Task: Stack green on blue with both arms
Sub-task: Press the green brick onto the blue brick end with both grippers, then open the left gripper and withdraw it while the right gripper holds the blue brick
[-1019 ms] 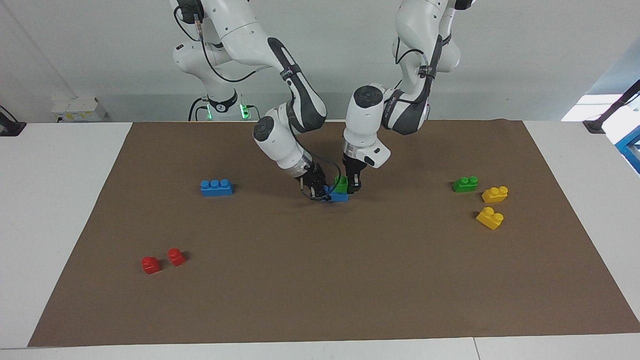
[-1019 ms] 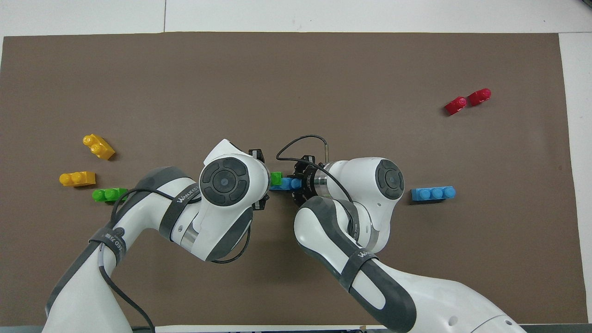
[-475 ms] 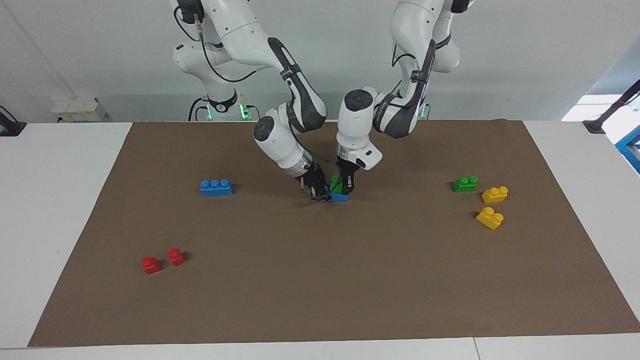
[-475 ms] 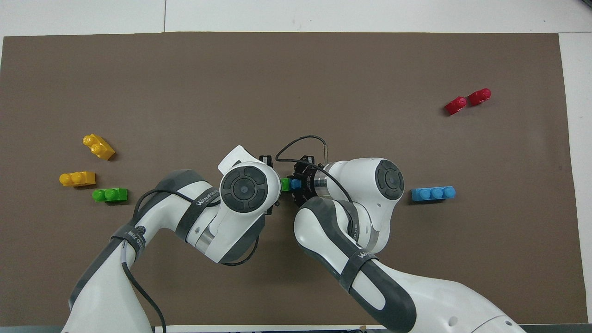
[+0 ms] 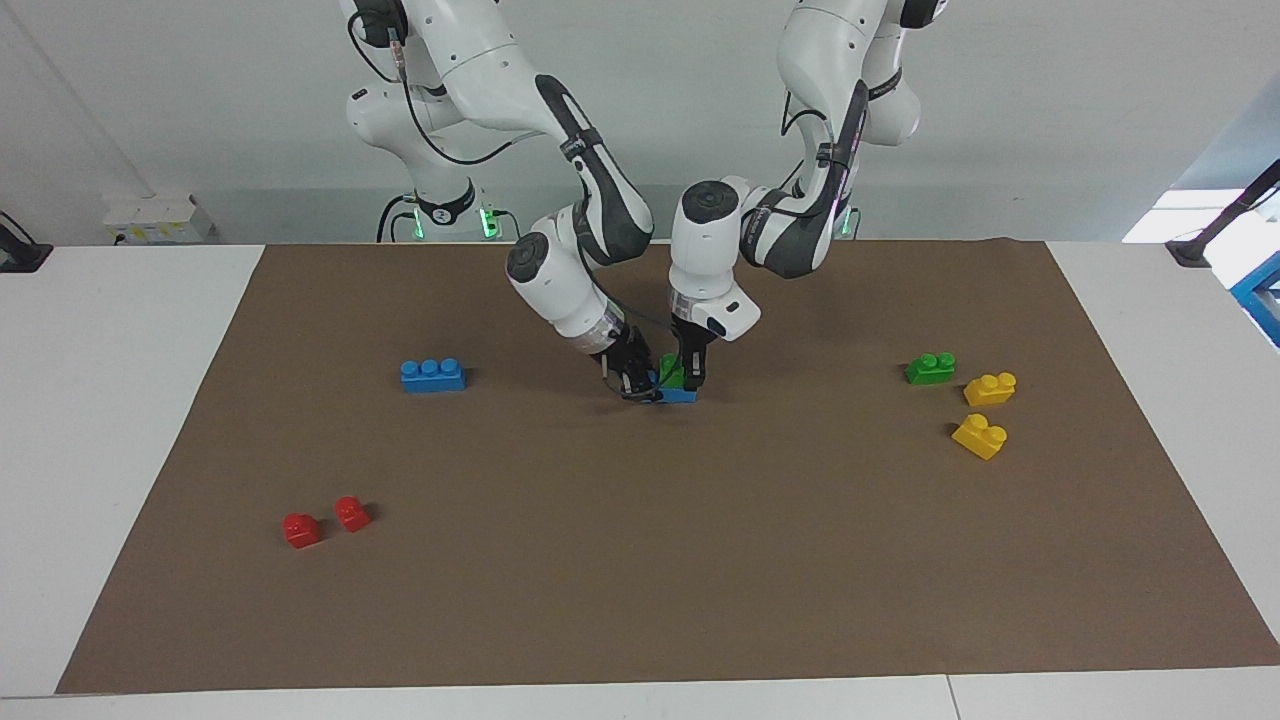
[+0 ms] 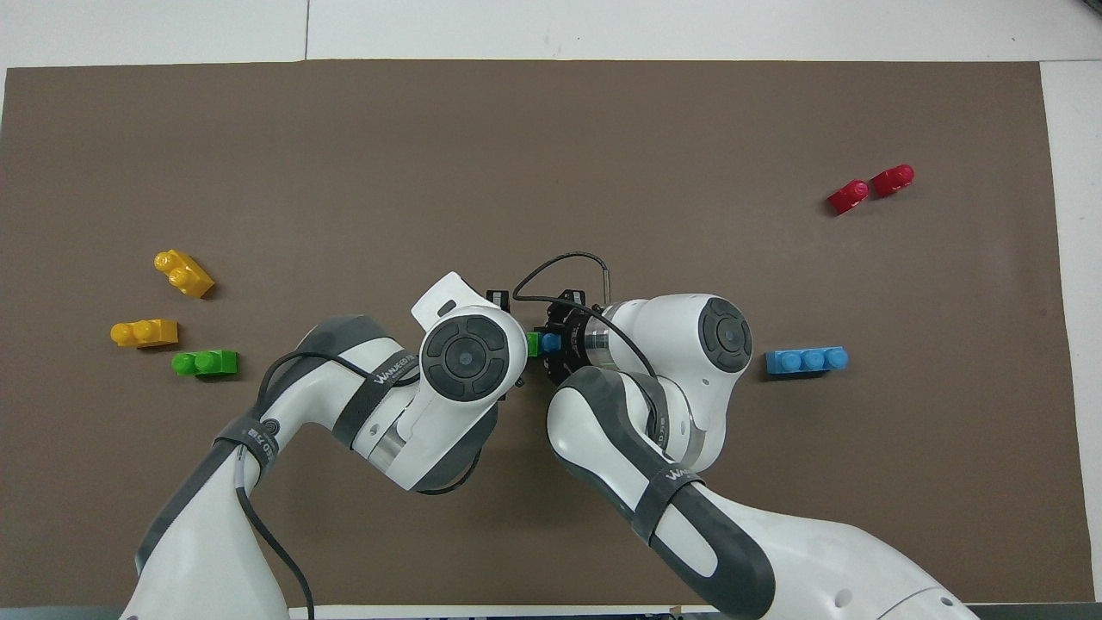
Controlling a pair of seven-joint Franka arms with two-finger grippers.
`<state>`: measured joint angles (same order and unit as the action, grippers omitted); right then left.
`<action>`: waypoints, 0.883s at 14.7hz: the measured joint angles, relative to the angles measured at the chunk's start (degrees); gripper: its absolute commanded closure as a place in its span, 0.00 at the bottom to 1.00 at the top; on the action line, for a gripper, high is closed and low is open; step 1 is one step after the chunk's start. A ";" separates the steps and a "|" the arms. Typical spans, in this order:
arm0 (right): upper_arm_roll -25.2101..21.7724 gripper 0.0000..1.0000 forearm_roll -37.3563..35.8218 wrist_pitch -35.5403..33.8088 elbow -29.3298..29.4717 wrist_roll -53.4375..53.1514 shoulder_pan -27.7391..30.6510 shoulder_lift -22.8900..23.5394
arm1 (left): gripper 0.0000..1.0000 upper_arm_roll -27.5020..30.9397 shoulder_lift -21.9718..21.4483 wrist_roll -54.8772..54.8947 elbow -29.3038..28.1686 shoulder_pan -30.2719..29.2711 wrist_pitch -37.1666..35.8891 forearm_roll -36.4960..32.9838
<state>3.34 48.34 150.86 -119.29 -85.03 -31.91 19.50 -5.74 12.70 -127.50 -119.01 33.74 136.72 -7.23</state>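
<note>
Mid-mat on the counter, green brick (image 5: 671, 370) sits atop blue brick (image 5: 680, 394); right gripper (image 5: 640, 386) clamps blue's end, left gripper (image 5: 692, 378) directly above green, jaws narrow, pinching it.

One camera sits high across the surface (image 5: 640, 600), facing the robots; the other looks steeply down from their end (both cover the brown mat (image 6: 551, 155)).

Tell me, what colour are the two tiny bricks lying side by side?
Red, clearest in the facing view.
</note>
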 measured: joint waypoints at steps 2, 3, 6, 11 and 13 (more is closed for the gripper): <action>0.00 1.00 0.01 0.00 0.00 0.00 0.00 0.00 | 0.00 0.25 0.20 0.41 -0.13 -0.02 -0.01 -0.49; 0.00 1.00 0.01 0.00 0.00 0.00 0.00 0.00 | 0.00 0.39 0.11 1.06 -0.08 -0.09 -0.02 -0.55; 0.00 0.40 0.01 0.00 0.00 0.00 0.00 0.00 | 0.00 0.95 -0.88 3.67 0.15 -0.89 -0.98 -0.60; -0.07 0.00 0.01 0.00 -0.02 0.00 0.01 0.02 | 0.00 1.21 -5.39 14.86 0.28 -5.86 -4.39 -0.66; -0.19 0.00 0.01 -0.01 0.02 0.00 0.08 -0.03 | 0.00 1.29 -7.64 21.37 0.32 -9.19 -5.49 -0.66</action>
<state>3.15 48.35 150.85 -119.27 -85.03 -31.83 19.47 -4.46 5.06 -106.13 -118.69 24.55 131.23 -7.89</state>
